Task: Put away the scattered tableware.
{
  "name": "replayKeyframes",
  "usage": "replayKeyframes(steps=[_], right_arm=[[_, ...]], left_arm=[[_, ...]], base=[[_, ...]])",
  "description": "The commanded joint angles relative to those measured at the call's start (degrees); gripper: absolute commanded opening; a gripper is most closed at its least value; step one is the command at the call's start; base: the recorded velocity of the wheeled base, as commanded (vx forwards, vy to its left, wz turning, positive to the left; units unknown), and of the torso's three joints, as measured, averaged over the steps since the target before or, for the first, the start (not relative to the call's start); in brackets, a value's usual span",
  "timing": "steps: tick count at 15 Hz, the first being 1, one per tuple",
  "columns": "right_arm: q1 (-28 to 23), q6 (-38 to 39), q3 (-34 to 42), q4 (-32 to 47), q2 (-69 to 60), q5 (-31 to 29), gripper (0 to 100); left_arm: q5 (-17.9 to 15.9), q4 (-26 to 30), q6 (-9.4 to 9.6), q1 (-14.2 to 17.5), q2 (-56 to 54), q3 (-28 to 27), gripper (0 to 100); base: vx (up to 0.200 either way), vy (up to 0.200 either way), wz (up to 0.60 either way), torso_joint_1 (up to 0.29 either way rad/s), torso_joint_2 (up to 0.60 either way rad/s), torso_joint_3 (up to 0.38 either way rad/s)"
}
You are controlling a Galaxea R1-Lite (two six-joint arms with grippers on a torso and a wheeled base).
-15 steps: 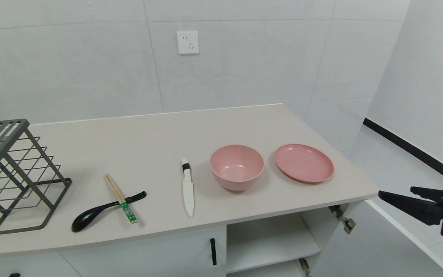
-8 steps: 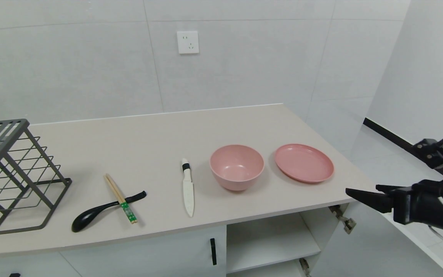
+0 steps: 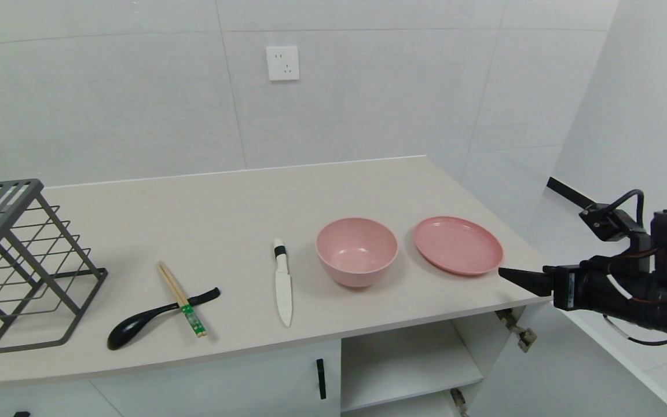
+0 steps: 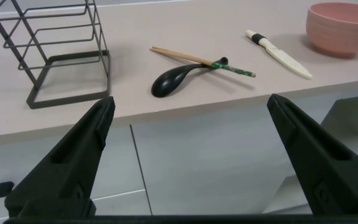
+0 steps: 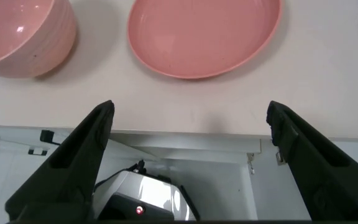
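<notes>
On the beige counter [image 3: 252, 202] lie a pink bowl [image 3: 356, 250], a pink plate [image 3: 457, 244] to its right, a white knife [image 3: 282, 282], wooden chopsticks [image 3: 181, 297] and a black spoon [image 3: 148, 318] that crosses under them. My right gripper [image 3: 521, 278] is open at the counter's right front corner, just short of the plate [image 5: 204, 31]. My left gripper [image 4: 189, 106] is open in front of and below the counter edge, facing the spoon [image 4: 174, 79], the chopsticks [image 4: 191, 59] and the knife [image 4: 278, 55].
A dark wire rack [image 3: 15, 260] stands at the counter's left end. Below the counter on the right a cabinet is open, with a white shelf [image 3: 409, 365] inside; the door beside it, with a black handle [image 3: 321, 379], is closed. Tiled walls stand behind and to the right.
My right arm has moved left from the picture's right edge to the counter's right front corner, with the fingertips now near the plate. The tableware has not moved.
</notes>
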Motion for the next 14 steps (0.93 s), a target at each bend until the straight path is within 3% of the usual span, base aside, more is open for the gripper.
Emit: replayKeyframes(steps=[1,10,14], right_arm=[[0.0,-0.3,-1.1,-0.1,0.8,0.0,100],[0.2,-0.3,-7.6,-0.1,8.7,-0.1,100],[0.3,-0.8,-7.8,-0.1,8.5,-0.2,100]], left_arm=[[0.1,0.0,0.04,0.0,0.1,0.0,100],[0.0,-0.1,0.13,0.0,0.1,0.0,100],[-0.2,-0.1,0.39,0.0,0.1,0.0,100]], base=[[0.0,-0.2,0.0,0.002,0.0,-0.002],[0.0,0.0,0.0,0.0,0.0,0.0],[0.0,-0.15,0.0,0.002,0.0,-0.001]])
